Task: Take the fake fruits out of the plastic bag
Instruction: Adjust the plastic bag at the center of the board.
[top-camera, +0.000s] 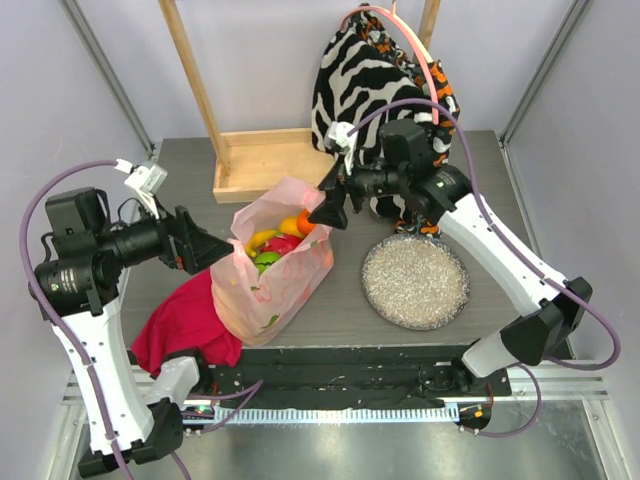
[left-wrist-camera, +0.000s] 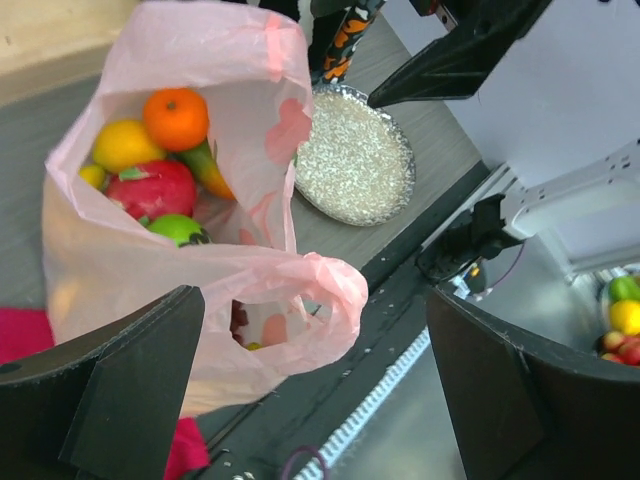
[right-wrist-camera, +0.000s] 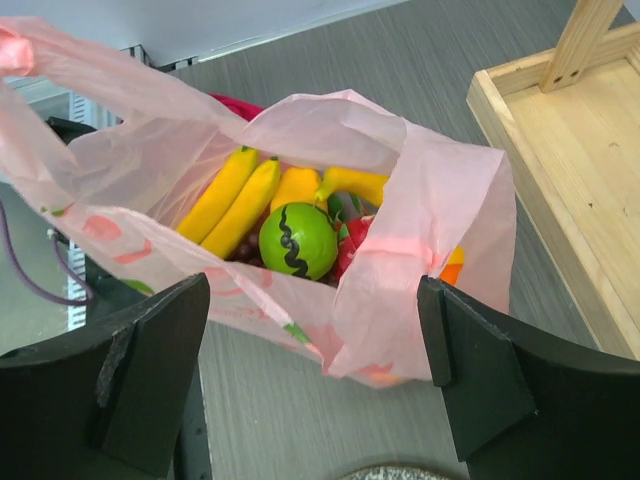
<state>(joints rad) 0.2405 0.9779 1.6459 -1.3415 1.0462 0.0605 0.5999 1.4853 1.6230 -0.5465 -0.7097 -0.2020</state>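
The left fingers (left-wrist-camera: 120, 390) and right fingers (right-wrist-camera: 140, 370) stand spread, gripping nothing, flanking the thin translucent pink plastic bag (top-camera: 275, 295) upright on the grey tabletop (top-camera: 345, 318), glossy plastic fruits (top-camera: 280, 243) heaped inside. I'd pin one rim, then dip straight into the mouth.

Fake fruits (right-wrist-camera: 298, 240) mostly buried behind pink plastic bag (top-camera: 270, 300) wall, magenta cloth (top-camera: 180, 325) partly under bag, wooden tray (right-wrist-camera: 570, 170) cut by right edge, silvery plate (right-wrist-camera: 385, 472) only a bottom-edge sliver
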